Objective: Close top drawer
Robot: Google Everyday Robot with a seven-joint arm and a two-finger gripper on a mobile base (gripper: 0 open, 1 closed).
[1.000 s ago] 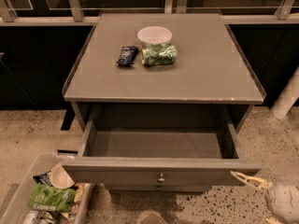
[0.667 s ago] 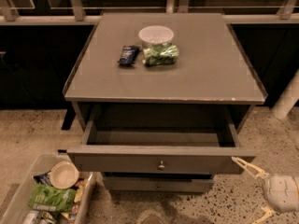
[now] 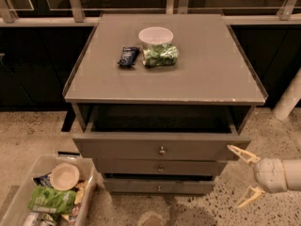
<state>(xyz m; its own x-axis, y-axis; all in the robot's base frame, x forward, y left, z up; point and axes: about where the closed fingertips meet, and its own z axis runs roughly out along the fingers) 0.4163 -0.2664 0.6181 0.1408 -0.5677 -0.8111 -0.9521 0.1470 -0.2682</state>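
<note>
The top drawer [image 3: 188, 147] stands partly pulled out of the grey-brown cabinet. Its tall flat front sits forward of the frame, and a dark strip of its deep interior shows between the front and the cabinet's top. A small round metal knob [image 3: 162, 150] sits at the centre of that front. Below it are two shallower drawer fronts [image 3: 159, 177], each with a smaller knob, and both lie further back than the top one.

The gripper [image 3: 244, 175] is low on the right, just off the right end of the top drawer's front. Its two pale fingers [image 3: 242, 153] are spread wide apart and hold nothing. The upper fingertip points at the drawer's right corner and comes very close to it, though I cannot tell whether it touches.

On the cabinet's surface [image 3: 211, 74], toward the back, stand a white cup [image 3: 155, 35], a green bag [image 3: 161, 55] touching it in front, and a dark blue packet [image 3: 128, 56] just beside the bag on the left.

On the speckled floor at lower left sits a clear plastic bin [image 3: 14, 199] holding a small white bowl [image 3: 64, 175] and green snack packets [image 3: 51, 200].
</note>
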